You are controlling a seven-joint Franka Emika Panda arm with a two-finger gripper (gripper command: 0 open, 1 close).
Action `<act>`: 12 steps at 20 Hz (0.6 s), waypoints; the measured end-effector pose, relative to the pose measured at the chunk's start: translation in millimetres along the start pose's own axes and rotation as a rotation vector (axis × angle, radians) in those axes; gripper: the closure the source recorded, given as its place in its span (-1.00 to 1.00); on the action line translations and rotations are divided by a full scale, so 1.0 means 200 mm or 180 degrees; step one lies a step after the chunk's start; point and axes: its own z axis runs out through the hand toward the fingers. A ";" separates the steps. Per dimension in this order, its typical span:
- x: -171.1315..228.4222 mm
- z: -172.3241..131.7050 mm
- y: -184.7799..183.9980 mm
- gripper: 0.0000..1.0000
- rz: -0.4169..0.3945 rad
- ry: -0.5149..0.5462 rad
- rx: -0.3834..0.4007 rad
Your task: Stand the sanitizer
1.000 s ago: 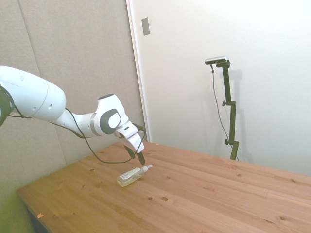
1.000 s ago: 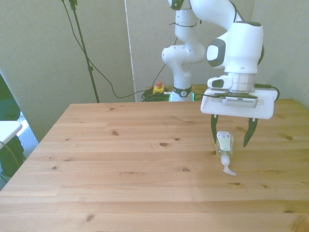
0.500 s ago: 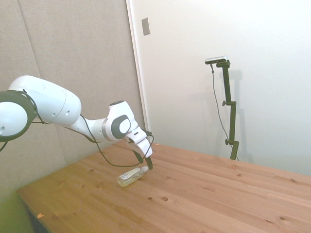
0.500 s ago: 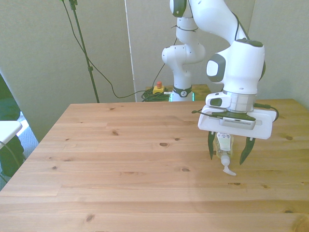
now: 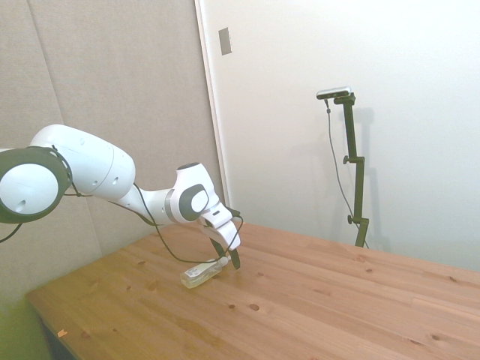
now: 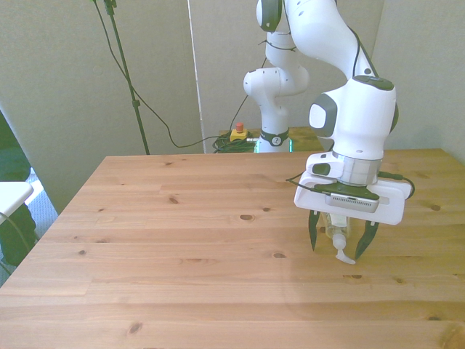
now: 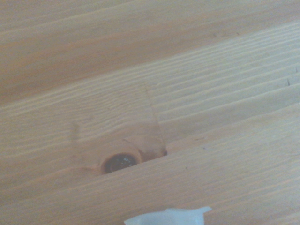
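- From the side view, you see the sanitizer point(image 5: 201, 274) lying flat on the wooden table point(image 5: 315, 307), toward the table's 9 o'clock end. Its long axis runs from about 8 o'clock at the base up to 2 o'clock at the pump end. The gripper point(image 5: 227, 259) is low over that pump end, fingers pointing down and nearly at the tabletop. This view gives you the bottle's full body, but the two fingers overlap here, so you cannot read their gap.
- In the front view, you get what the side view hides: the gripper point(image 6: 339, 245) stands wide open, one dark finger on each side of the sanitizer point(image 6: 336, 236), each finger apart from the plastic, so nothing is gripped. The bottle lies along the 12-to-6 o'clock line, base toward 12 under the white gripper housing, white nozzle at 6, its spout curling toward 5 o'clock. The housing covers much of the body, so only the neck and nozzle show clearly between the fingers. It sits toward the 3 o'clock side of the table point(image 6: 182, 276).
- In the wrist view, you see mostly bare table point(image 7: 187, 93) grain with a dark knot point(image 7: 118, 162). Only a pale sliver of the sanitizer point(image 7: 168, 216) shows at the frame's edge, too blurred for detail.
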 end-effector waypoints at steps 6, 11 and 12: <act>0.01 0.00 0.01 1.00 0.0013 -0.0011 -0.0002; 0.04 0.01 0.02 1.00 0.0053 -0.0062 -0.0007; 0.04 0.01 0.02 1.00 0.0052 -0.0078 -0.0012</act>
